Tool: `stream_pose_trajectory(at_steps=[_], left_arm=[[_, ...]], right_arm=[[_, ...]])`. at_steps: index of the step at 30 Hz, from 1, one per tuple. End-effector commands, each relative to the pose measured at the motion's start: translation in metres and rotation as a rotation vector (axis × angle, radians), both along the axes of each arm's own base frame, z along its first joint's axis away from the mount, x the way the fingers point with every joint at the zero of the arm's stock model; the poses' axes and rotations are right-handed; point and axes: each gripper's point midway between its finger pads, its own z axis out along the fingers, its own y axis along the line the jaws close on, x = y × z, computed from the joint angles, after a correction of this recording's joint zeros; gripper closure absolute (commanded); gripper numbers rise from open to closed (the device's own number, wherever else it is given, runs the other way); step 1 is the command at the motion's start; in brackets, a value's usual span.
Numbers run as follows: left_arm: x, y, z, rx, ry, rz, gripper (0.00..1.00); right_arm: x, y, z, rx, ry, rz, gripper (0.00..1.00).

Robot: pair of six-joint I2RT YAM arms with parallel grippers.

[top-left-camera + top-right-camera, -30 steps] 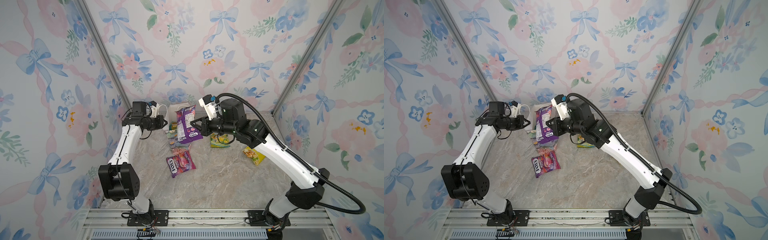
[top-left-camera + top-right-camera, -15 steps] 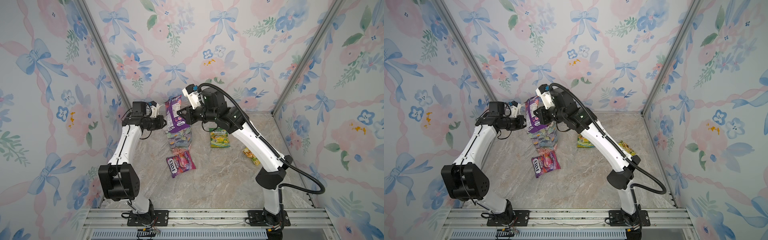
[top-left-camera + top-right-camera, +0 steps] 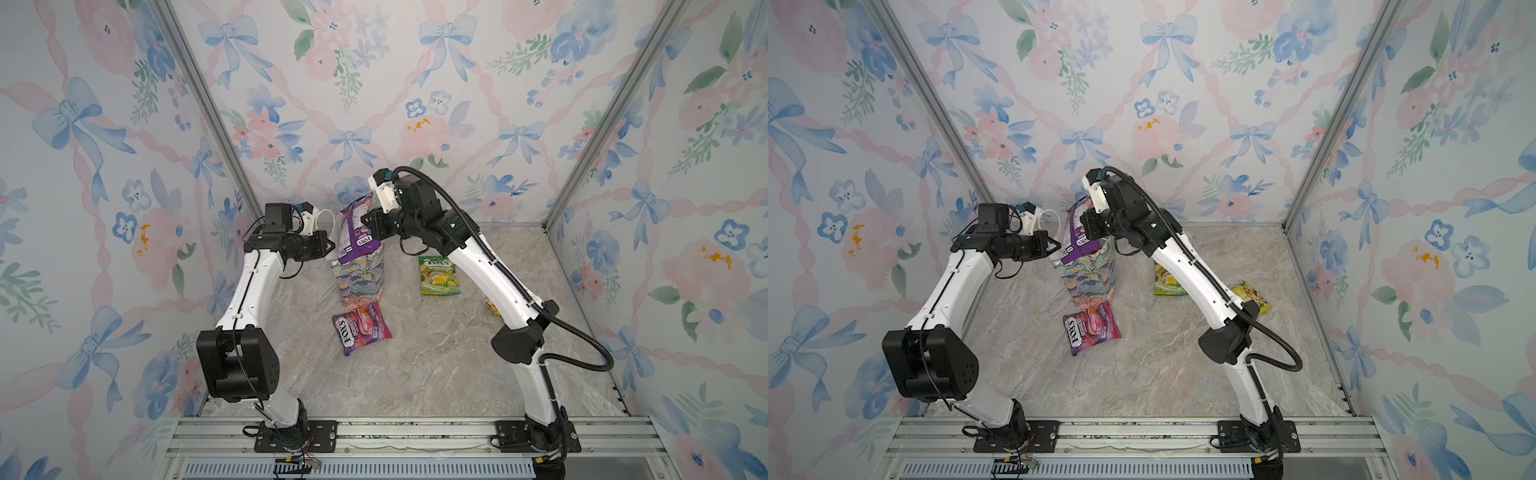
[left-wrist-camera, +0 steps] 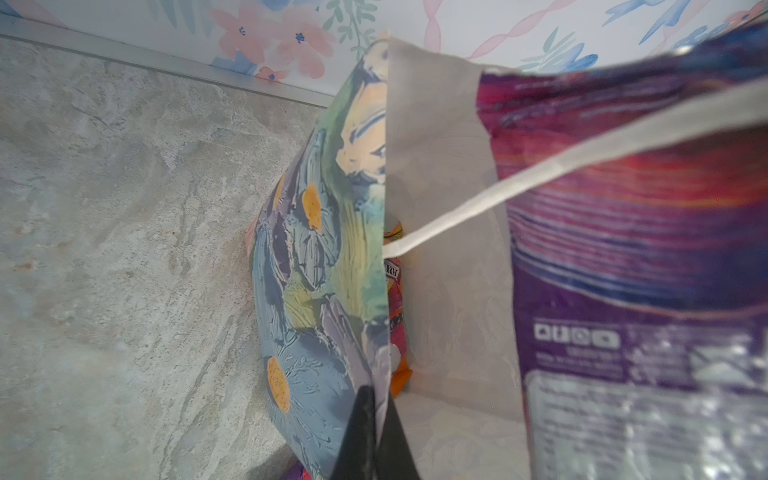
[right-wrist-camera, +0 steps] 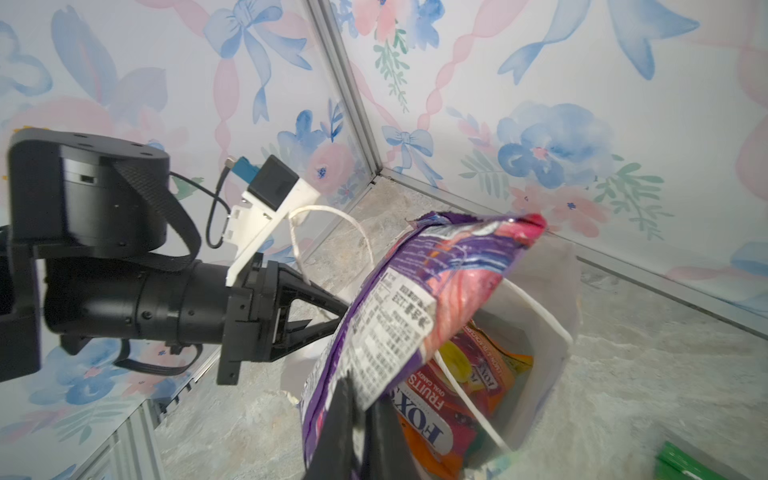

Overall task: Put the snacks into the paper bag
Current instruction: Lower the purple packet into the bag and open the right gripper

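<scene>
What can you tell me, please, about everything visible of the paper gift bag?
The paper gift bag stands on the marble-look tabletop near the back wall, tall and narrow, painted floral print outside, white inside, with white cord handles. Its mouth is open; the left gripper pinches one rim. An orange FOX'S packet lies inside, and the right gripper holds a purple packet over the mouth.
</scene>
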Motion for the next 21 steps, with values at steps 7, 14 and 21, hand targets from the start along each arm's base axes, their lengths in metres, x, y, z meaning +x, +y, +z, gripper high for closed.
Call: stream_pose_trajectory(at_steps=[7,14,21], left_arm=[[-0.004,-0.002,0.005,-0.015,-0.012,-0.014,1.0],[-0.005,-0.002,0.005,-0.013,-0.014,-0.014,1.0],[-0.004,-0.001,0.005,-0.013,-0.014,-0.013,1.0]], right_arm=[[0.028,-0.008,0.022,0.008,-0.144,-0.1,1.0],[0.034,-0.002,0.023,0.025,-0.159,-0.104,1.0],[0.019,0.019,0.006,0.015,-0.119,-0.045,1.0]])
